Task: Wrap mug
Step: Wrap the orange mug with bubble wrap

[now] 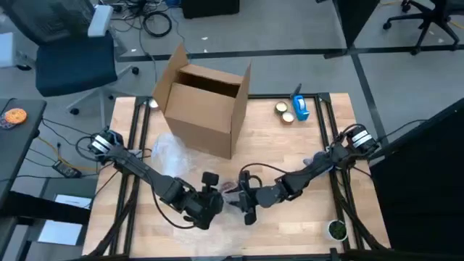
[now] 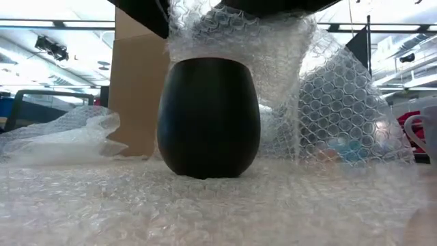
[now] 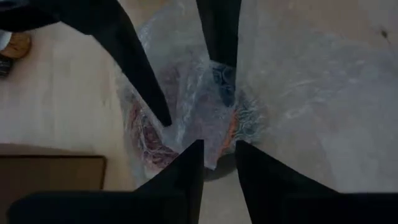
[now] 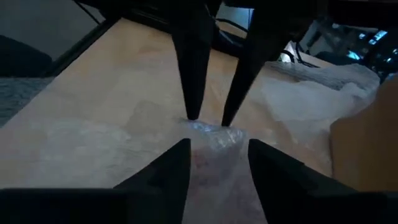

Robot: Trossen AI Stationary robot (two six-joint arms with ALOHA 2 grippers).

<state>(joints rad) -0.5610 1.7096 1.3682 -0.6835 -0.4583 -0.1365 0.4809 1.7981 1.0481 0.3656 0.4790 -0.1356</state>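
Note:
A dark round mug (image 2: 208,116) stands upright on a sheet of bubble wrap (image 2: 205,205) near the table's front middle. Part of the wrap (image 2: 232,41) is drawn up over its top. In the high view my left gripper (image 1: 217,197) and right gripper (image 1: 244,203) meet over it, tip to tip. Each is open at the gathered wrap. Through the wrap the left wrist view shows the mug (image 3: 186,118) only as a blurred shape. My left gripper is at the gathered bubble wrap's edge (image 3: 217,155) with its two fingers apart, coming from the table's left and slanting down. The wrap rises from the mug's top to the fingers. My right gripper is at a bunched part of the wrap (image 4: 214,140) with its two fingers apart, coming from the table's right and slanting down, just opposite the left fingertips (image 4: 193,112). One layer or several, I cannot tell.
An open cardboard box (image 1: 206,109) stands at the far middle of the table. A loose piece of bubble wrap (image 1: 170,152) lies left of it. Tape rolls and a blue dispenser (image 1: 297,109) sit at the far right, and a small green thing (image 1: 336,230) at the near right.

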